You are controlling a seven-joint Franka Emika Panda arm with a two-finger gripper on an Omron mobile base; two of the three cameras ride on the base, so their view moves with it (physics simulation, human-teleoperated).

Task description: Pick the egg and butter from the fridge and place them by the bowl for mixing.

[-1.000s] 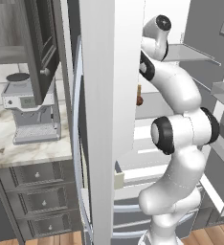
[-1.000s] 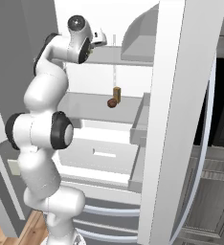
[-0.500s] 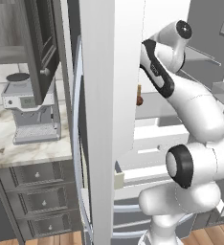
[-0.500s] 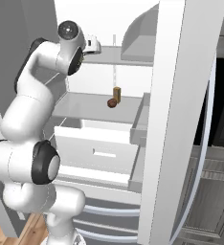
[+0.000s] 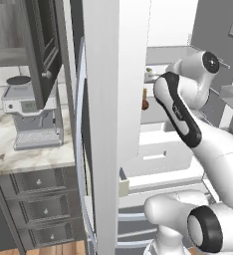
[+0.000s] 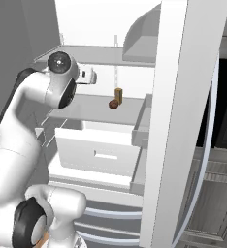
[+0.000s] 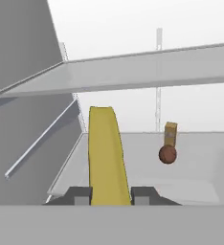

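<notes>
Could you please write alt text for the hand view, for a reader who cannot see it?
The tool is shut on the butter, a yellow stick pointing into the fridge. Beyond, on a grey shelf, a small brown ball sits before a tan block.

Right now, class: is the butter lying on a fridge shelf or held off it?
Held. In the hand view the butter sits clamped between the end effector fingertips, above the shelf.
</notes>
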